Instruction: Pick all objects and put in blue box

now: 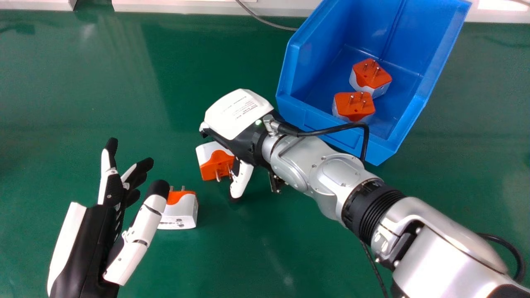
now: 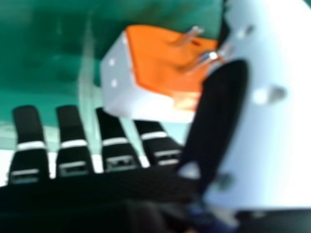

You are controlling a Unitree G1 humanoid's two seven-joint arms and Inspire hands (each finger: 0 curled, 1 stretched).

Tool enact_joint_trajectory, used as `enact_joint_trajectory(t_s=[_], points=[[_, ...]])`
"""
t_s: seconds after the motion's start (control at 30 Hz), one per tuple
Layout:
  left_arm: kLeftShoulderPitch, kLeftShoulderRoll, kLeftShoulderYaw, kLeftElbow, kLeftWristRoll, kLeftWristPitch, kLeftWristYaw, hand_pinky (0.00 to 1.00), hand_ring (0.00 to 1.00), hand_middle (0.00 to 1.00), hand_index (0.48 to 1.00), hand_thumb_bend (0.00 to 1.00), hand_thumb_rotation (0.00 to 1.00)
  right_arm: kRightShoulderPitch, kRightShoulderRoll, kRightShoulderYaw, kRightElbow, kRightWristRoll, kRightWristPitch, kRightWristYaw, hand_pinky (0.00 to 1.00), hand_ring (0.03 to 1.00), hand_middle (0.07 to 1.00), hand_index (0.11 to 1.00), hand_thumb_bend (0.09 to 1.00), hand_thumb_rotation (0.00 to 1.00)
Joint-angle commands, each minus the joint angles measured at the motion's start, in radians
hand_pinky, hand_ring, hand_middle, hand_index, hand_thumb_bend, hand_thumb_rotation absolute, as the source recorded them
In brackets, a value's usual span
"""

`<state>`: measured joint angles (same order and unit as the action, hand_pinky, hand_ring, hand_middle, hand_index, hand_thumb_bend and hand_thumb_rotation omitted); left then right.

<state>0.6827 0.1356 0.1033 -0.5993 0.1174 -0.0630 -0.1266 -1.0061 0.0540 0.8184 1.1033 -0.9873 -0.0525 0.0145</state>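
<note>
"Green is the tabletop (image 1: 83, 54). What do you see first, at the left?"

"The left hand (image 1: 91, 244). Its fingers are stretched out and its thumb is held apart from them."

"Is it holding anything?"

"No. The first plug (image 1: 180, 213), white with a bit of orange, sits just beside its thumb. I can't tell if they touch."

"What comes next?"

"The second plug (image 1: 217, 163). It is on the tabletop too, tipped so its metal pins point to the side. The right hand (image 1: 238, 114) is over it, palm down."

"Is the right hand squeezing it?"

"No. In the right hand view, its fingers (image 2: 70, 138) are in a row, nearly straight, with little gaps between them. The thumb is apart from them, and it covers a bit of the plug. I can't tell if it touches."

"And then?"

"A thin gray cord (image 1: 265, 20) runs up to the blue box (image 1: 323, 49). The box is turned at a slant, near the right hand."

"What is inside the box?"

"Two more plugs, close together. The third plug (image 1: 354, 109) is nearer to us. The fourth plug (image 1: 368, 76) is just behind it, a bit to the right. Both have their orange side and pins facing up."

"And at the far right?"

"The silver right arm (image 1: 439, 256), coming in from the corner."
</note>
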Motion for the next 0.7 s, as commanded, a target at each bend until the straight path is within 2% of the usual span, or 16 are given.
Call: enact_joint_trajectory(t_s=[0.0, 0.07, 0.13, 0.17, 0.27, 0.37, 0.43, 0.47, 0.5, 0.53, 0.57, 0.67], points=[[0.007, -0.002, 0.0, -0.025, 0.006, -0.009, 0.008, 0.92, 0.93, 0.92, 0.904, 0.39, 0.81, -0.033, 0.014, 0.001, 0.001, 0.006, 0.006, -0.001, 0.71, 0.808, 0.85, 0.82, 0.735, 0.41], [0.008, -0.003, 0.0, -0.026, 0.007, -0.01, 0.008, 0.93, 0.93, 0.92, 0.903, 0.38, 0.81, -0.033, 0.016, 0.003, 0.004, 0.007, 0.008, -0.005, 0.71, 0.812, 0.849, 0.817, 0.689, 0.38], [0.011, -0.003, -0.001, -0.034, 0.007, -0.003, 0.007, 0.93, 0.93, 0.92, 0.903, 0.38, 0.81, -0.041, 0.017, 0.017, 0.013, -0.004, 0.001, 0.003, 0.71, 0.811, 0.845, 0.807, 0.573, 0.32], [0.011, -0.004, -0.001, -0.035, 0.007, -0.001, 0.008, 0.93, 0.93, 0.92, 0.904, 0.38, 0.81, -0.043, 0.018, 0.02, 0.016, -0.006, 0.0, 0.001, 0.71, 0.806, 0.841, 0.802, 0.544, 0.31], [0.014, -0.007, -0.001, -0.044, 0.001, 0.008, 0.007, 0.94, 0.93, 0.92, 0.903, 0.37, 0.8, -0.047, 0.028, 0.02, 0.029, 0.0, 0.013, 0.003, 0.68, 0.781, 0.804, 0.761, 0.526, 0.17], [0.017, -0.003, 0.001, -0.05, 0.009, 0.007, 0.005, 0.93, 0.93, 0.92, 0.904, 0.37, 0.81, -0.057, 0.04, 0.025, 0.054, -0.003, 0.025, 0.008, 0.66, 0.741, 0.755, 0.7, 0.572, 0.12], [0.02, -0.003, 0.0, -0.056, 0.008, 0.011, 0.003, 0.92, 0.92, 0.91, 0.904, 0.36, 0.81, -0.06, 0.052, 0.026, 0.075, -0.004, 0.046, 0.005, 0.59, 0.676, 0.708, 0.647, 0.617, 0.13], [0.021, -0.005, -0.001, -0.059, 0.005, 0.016, 0.003, 0.92, 0.92, 0.91, 0.905, 0.36, 0.81, -0.06, 0.057, 0.025, 0.083, -0.002, 0.057, 0.002, 0.57, 0.657, 0.696, 0.645, 0.594, 0.16], [0.024, -0.005, -0.002, -0.064, 0.007, 0.02, 0.003, 0.93, 0.93, 0.91, 0.906, 0.37, 0.81, -0.063, 0.06, 0.031, 0.092, -0.007, 0.059, 0.0, 0.53, 0.63, 0.676, 0.66, 0.553, 0.24], [0.025, -0.005, -0.002, -0.067, 0.009, 0.025, 0.004, 0.93, 0.93, 0.91, 0.906, 0.37, 0.81, -0.069, 0.06, 0.043, 0.101, -0.017, 0.05, 0.002, 0.47, 0.566, 0.637, 0.627, 0.547, 0.19], [0.026, -0.005, -0.003, -0.071, 0.011, 0.029, 0.004, 0.93, 0.93, 0.91, 0.906, 0.37, 0.82, -0.073, 0.058, 0.051, 0.105, -0.021, 0.038, 0.002, 0.34, 0.441, 0.538, 0.576, 0.534, 0.1], [0.028, -0.005, -0.003, -0.076, 0.011, 0.03, 0.004, 0.93, 0.93, 0.91, 0.905, 0.39, 0.82, -0.072, 0.044, 0.044, 0.101, 0.002, 0.004, -0.005, 0.25, 0.35, 0.437, 0.535, 0.524, 0.02]])
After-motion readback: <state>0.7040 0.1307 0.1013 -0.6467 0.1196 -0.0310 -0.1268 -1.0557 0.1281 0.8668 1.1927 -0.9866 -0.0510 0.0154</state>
